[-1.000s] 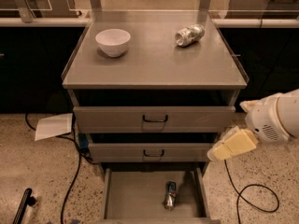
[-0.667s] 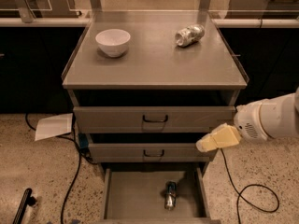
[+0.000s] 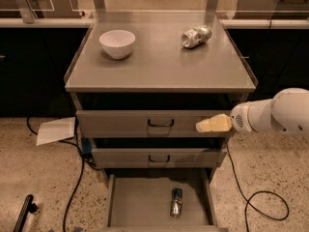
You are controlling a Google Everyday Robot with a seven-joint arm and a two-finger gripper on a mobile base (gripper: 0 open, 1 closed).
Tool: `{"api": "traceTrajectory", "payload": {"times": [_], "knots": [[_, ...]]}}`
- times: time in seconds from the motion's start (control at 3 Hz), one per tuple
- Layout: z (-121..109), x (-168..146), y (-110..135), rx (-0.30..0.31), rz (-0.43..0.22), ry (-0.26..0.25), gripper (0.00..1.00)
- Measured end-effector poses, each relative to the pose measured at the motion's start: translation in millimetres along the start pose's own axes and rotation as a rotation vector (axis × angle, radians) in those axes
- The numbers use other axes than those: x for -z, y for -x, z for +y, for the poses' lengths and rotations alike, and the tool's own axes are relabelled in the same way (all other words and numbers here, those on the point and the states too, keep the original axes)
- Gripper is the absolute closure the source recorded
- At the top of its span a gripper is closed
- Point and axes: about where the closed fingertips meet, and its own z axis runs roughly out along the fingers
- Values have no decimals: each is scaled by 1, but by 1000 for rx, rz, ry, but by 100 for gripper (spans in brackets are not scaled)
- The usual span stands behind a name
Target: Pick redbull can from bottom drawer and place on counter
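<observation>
The redbull can [image 3: 176, 202] lies on its side in the open bottom drawer [image 3: 133, 204], right of the middle. The counter [image 3: 159, 62] is the grey top of the cabinet above. My gripper [image 3: 205, 125] comes in from the right on a white arm and hangs in front of the top drawer front, well above the can and a little to its right. Only its pale yellowish fingers show, pointing left.
A white bowl [image 3: 117, 43] stands at the counter's back left. A fatter silver can [image 3: 196, 36] lies on its side at the back right. Two shut drawer fronts with black handles [image 3: 160, 123] sit above the open drawer. Cables [image 3: 260, 202] and a paper sheet [image 3: 55, 130] lie on the floor.
The gripper has moved down, to the left and in toward the cabinet, to in front of the top drawer front. The can has not moved.
</observation>
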Motion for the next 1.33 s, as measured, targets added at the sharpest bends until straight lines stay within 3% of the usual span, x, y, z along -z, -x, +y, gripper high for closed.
{"api": "traceTrajectory", "payload": {"times": [0.33, 0.67, 1.0, 1.33], "knots": [[6, -5, -8, -3, -8, 0, 0], [5, -40, -62, -146, 14, 17, 0], [14, -92, -133, -351, 76, 89, 0], [21, -142, -193, -463, 126, 100, 0]]}}
